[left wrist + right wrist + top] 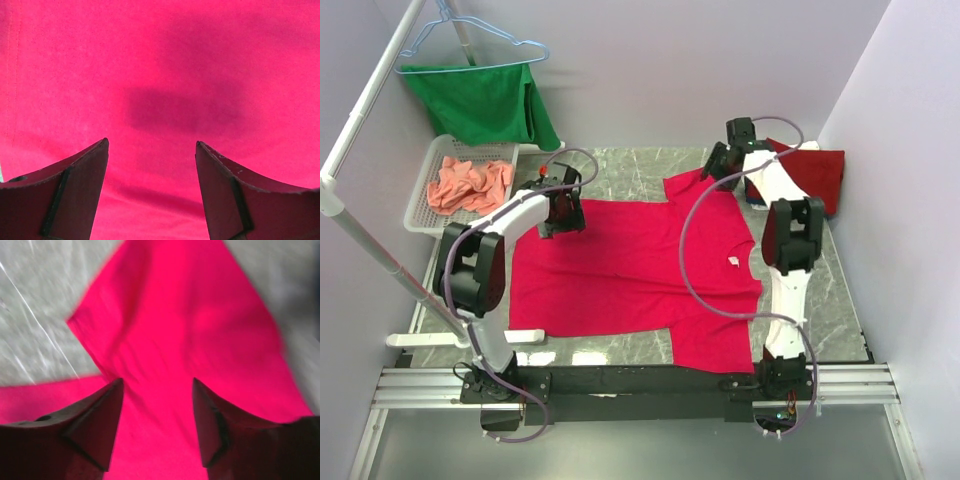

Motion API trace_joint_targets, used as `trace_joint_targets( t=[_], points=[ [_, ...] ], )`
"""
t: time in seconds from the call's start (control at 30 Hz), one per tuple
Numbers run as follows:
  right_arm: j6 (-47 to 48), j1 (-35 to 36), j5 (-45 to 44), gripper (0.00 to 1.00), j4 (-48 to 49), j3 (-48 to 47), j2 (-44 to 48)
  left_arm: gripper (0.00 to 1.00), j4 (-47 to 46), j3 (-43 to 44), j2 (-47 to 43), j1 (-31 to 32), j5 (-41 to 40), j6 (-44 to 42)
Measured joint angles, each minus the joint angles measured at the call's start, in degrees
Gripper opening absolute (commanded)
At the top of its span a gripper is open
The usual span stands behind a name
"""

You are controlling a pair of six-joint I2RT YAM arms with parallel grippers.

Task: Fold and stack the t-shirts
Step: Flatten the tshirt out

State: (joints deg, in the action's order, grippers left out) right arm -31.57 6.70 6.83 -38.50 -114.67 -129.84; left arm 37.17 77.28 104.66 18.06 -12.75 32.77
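Pinkish-red t-shirt [630, 270] lies flat on the table [620, 170]. Its long axis runs left to right across the top view, with the collar to the right and the hem to the left.

Left gripper [560, 215] hangs over the far hem corner. Jaws are wide with nothing between them, and only cloth shows below.

Right gripper [720, 165] sits over the far sleeve [695, 185]. Jaws are also spread and empty. The sleeve points away from the arms and tapers toward the table's far side.

Each arm is nearest its own far-edge point, so a fold of the far edge toward the near one looks likely.

Dark red shirt [820, 170] lies far right, well apart.
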Motion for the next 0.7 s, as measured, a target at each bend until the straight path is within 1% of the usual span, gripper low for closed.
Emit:
trace_joint_targets(
  t=[0.17, 0.27, 0.43, 0.5, 0.7],
  points=[
    [3.8, 1.88, -7.72, 0.67, -3.85, 11.1, 12.52, 0.76, -0.85, 0.66, 3.76, -1.18, 0.44, 0.0],
    [4.17, 3.67, -10.03, 0.67, -4.83, 17.46, 16.39, 0.76, -0.98, 1.29, 5.49, -1.86, 0.74, 0.0],
    [3.3, 6.05, -10.73, 0.67, -5.53, 28.04, 16.63, 0.76, -1.31, 2.82, 6.69, -2.47, 0.94, 0.02],
    [2.86, 6.71, -10.73, 0.67, -6.4, 30.77, 16.06, 0.77, -1.31, 3.72, 7.06, -2.75, 0.96, 0.09],
    [2.36, 7.04, -10.29, 0.67, -6.8, 31.63, 14.49, 0.77, -0.83, 5.81, 8.5, -3.06, 0.94, 0.96]
  ],
)
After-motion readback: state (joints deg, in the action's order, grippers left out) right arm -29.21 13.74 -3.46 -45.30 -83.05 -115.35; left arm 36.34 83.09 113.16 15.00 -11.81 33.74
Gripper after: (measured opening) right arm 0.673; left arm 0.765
